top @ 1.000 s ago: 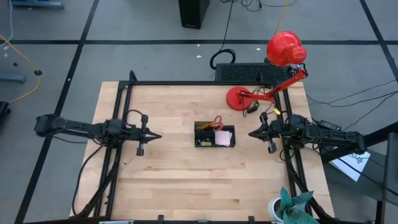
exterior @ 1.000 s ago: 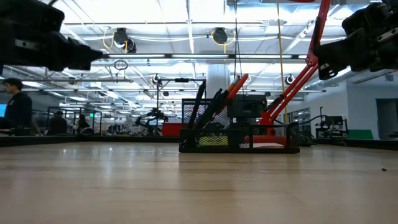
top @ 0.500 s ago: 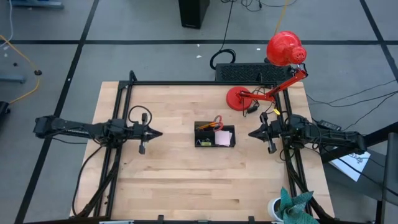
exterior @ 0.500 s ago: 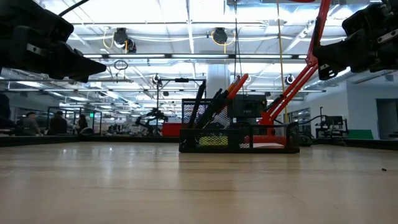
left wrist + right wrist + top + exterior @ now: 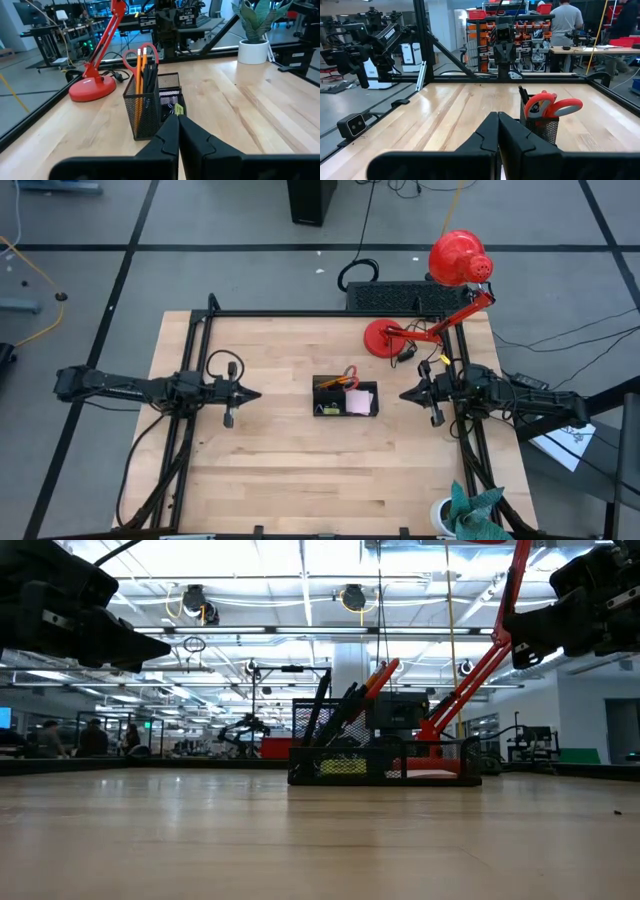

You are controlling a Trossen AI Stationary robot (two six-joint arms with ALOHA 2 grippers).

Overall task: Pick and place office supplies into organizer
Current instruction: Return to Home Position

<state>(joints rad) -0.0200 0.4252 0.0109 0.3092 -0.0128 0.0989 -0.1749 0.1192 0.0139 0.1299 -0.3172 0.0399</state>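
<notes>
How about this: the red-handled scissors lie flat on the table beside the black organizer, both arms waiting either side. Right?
Not quite. The scissors stand upright inside the organizer, handles up, as the right wrist view shows. The left gripper and right gripper do wait either side.

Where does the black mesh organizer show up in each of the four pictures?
High view: organizer at the table's centre.
Low view: just right of middle.
Left wrist view: beside the red lamp's base.
Right wrist view: its tall section only.
Shared landmark: red scissor handles on top.
</notes>
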